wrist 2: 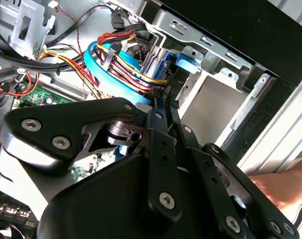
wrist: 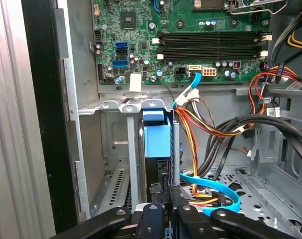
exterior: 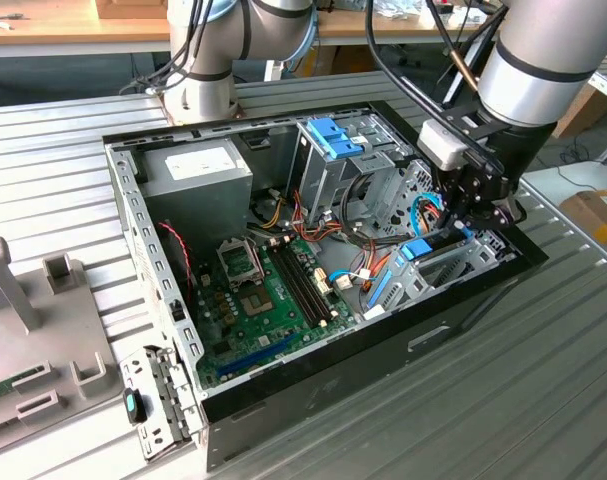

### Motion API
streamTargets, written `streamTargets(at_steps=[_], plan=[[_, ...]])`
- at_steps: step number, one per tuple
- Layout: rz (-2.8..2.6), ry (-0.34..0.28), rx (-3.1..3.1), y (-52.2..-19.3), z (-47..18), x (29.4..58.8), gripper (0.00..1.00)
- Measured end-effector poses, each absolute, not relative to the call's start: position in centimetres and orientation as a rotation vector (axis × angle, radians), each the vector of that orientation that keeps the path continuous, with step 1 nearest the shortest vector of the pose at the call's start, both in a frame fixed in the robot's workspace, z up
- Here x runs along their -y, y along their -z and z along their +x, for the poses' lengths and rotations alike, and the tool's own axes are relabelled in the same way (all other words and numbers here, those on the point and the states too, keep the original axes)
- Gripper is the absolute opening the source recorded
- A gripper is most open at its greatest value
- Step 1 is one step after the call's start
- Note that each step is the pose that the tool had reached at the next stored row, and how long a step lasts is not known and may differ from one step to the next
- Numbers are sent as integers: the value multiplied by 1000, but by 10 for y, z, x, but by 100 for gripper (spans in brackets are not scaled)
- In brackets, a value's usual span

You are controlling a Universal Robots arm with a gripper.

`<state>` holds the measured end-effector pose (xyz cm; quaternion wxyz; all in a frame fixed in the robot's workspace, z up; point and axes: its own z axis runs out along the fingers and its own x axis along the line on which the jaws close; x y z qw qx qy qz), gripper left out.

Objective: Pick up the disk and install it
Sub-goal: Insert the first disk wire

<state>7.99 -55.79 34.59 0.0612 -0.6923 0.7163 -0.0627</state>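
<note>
While the disk point(wrist: 156, 147) stands in the drive bay point(wrist: 116, 130), the gripper point(wrist: 164, 190) is seen clenched at its end, so seating is judged in hand and straight pressure along the bay is required.

I read the disk point(wrist: 155, 142) as dark grey with bright blue rails, the gripper point(wrist: 165, 188) black, the motherboard point(wrist: 190, 45) green, one cable point(wrist: 218, 191) light blue, and the wires point(wrist: 205, 127) red, yellow and orange.

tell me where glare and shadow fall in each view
exterior view: bright sheen streaks the silver arm; second wrist view: the table edge washed out behind the dark hand; first wrist view: the motherboard evenly lit, the bay by the disk dimmer
</note>
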Motion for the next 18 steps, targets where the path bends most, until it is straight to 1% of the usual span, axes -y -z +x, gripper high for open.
streamTargets(at_steps=[18], plan=[[-2173,182,-2081,-345,80,558,16]])
